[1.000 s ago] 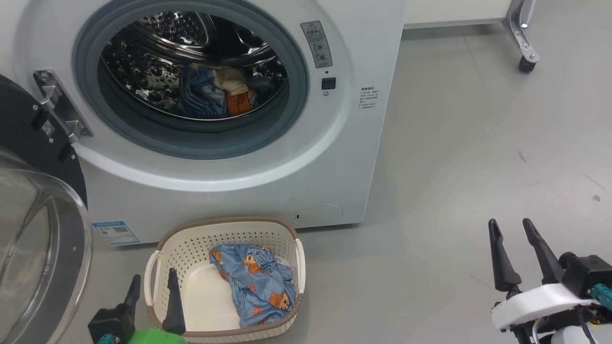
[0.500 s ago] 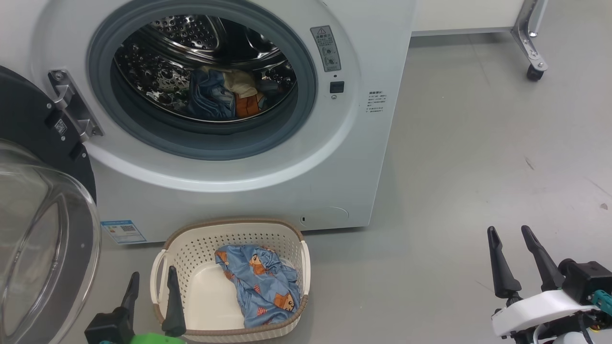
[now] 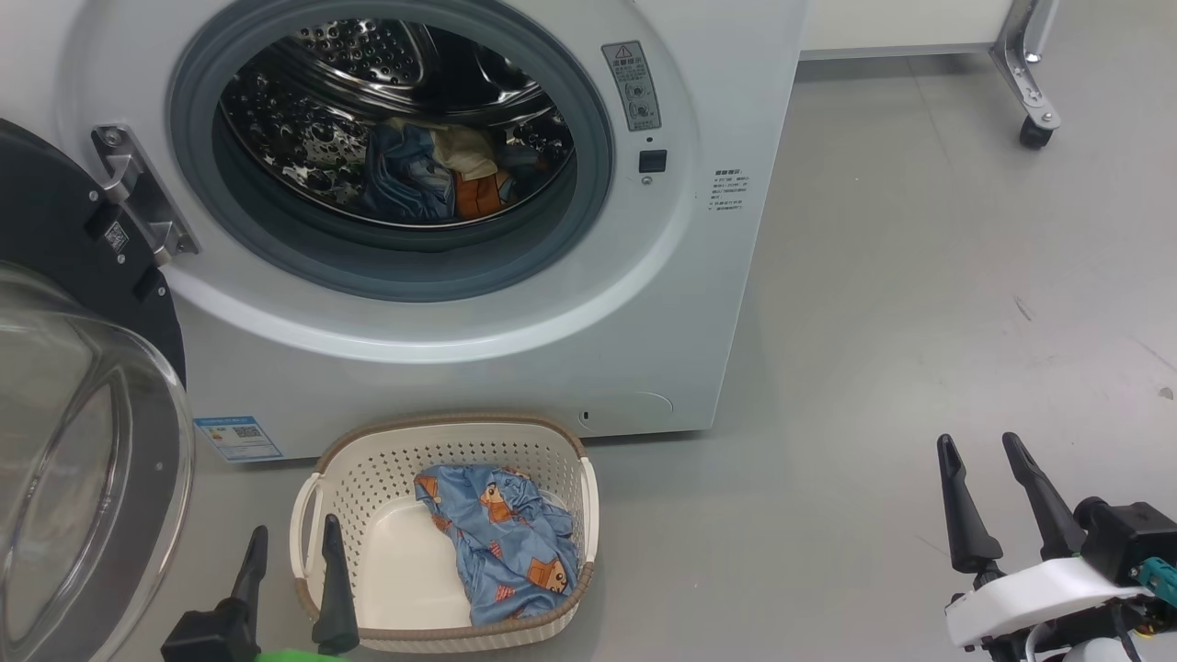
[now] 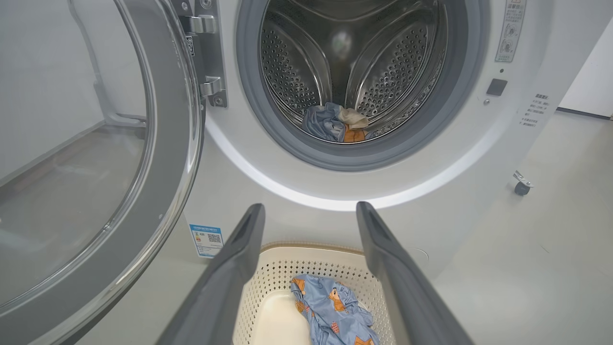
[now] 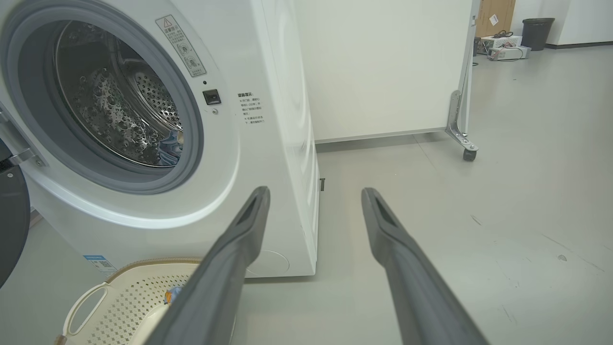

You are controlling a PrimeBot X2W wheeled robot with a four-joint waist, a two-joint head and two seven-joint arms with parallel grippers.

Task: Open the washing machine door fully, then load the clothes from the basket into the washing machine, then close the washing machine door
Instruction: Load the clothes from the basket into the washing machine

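Left tool (image 3: 294,531) and right tool (image 3: 977,443) gape empty; limp blue cartoon-print cloth (image 3: 501,542) in cream perforated plastic basket (image 3: 441,425) looks light, best pinched at a raised fold.

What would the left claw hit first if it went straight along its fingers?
Probably the washing machine, on its white front below the round opening. The open left claw points over the far rim of the basket. Depth is unclear, so it might clip that rim.

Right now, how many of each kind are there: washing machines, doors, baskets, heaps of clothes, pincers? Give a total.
Washing machine: 1
Door: 1
Basket: 1
Clothes heaps: 2, drum heap, basket heap
Pincers: 2, left pincer, right pincer, both open
Total: 7
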